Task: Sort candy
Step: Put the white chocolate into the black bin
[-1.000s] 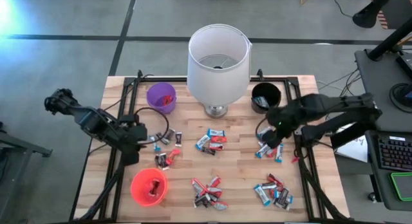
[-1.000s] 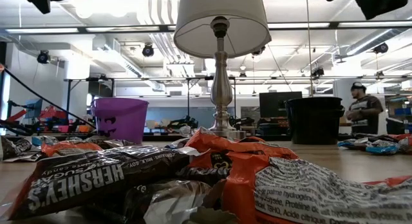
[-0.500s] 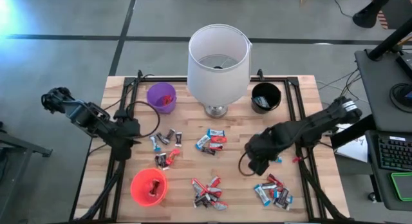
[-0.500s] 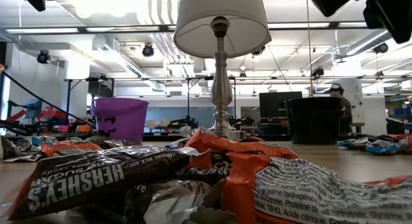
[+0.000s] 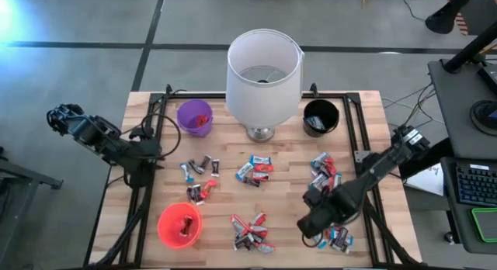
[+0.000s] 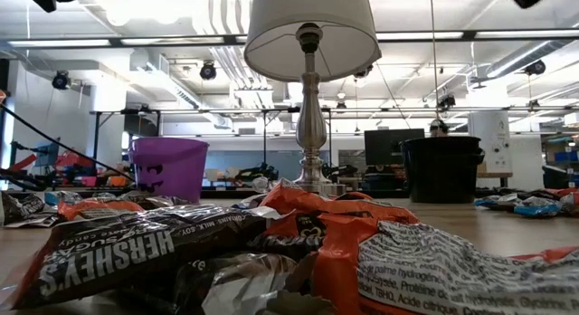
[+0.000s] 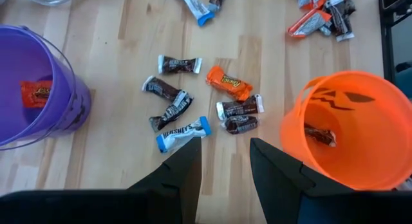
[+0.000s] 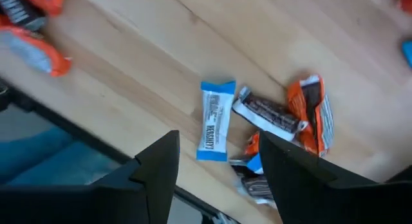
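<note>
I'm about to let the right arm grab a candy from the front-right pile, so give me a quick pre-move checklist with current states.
1. Right claw open: ok, fingers apart.
2. Right claw empty: ok, nothing between its fingers.
3. Target in view: ok, blue-and-white wrapped candy bar lies alone on the wooden table, just clear of the dark brown and orange wrappers.
4. Left claw out of the way: ok, over the table's left side near the orange plastic cup.
5. Claw height above the target: cannot tell.

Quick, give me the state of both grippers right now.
Left gripper: open, empty, at the table's left edge near the purple cup.
Right gripper: open, empty, over the candy by the near right corner.
</note>
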`<state>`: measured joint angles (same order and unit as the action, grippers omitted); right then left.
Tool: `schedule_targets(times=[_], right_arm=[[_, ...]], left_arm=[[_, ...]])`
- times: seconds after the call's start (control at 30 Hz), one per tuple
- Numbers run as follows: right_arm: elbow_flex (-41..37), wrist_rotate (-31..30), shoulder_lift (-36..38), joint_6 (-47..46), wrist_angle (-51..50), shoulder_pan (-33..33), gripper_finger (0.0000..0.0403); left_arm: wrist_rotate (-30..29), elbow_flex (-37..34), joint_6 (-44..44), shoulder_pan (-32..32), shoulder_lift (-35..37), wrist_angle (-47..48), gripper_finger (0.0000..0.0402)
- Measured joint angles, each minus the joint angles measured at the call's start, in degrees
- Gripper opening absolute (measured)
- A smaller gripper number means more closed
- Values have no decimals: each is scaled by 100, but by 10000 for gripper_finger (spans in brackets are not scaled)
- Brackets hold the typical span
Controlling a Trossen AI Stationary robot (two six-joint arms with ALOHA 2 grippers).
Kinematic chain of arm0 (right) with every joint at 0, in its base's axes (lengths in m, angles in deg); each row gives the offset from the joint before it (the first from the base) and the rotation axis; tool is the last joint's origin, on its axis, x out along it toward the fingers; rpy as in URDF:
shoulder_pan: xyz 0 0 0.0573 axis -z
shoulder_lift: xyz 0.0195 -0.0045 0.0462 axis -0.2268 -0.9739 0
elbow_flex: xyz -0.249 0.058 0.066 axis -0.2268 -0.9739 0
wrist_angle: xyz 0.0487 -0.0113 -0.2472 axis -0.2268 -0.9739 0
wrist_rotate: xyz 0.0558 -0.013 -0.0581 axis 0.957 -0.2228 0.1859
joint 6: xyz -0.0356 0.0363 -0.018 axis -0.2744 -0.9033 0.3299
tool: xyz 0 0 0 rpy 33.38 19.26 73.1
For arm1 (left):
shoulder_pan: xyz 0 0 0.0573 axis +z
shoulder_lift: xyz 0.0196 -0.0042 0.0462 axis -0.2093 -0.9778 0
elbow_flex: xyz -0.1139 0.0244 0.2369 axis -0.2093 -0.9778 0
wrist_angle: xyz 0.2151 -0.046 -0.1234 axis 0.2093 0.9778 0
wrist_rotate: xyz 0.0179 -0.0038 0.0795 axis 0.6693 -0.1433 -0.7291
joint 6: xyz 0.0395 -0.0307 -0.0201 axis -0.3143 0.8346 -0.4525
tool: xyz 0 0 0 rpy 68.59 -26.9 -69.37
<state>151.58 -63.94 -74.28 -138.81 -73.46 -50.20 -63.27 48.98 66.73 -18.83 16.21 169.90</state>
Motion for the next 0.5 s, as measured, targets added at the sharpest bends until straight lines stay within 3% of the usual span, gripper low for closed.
schedule_targets(times=[0.5], right_arm=[[-2,117,-976,-716,759,-405,203]], left_arm=[[0,0,-2,0,89,1,113]])
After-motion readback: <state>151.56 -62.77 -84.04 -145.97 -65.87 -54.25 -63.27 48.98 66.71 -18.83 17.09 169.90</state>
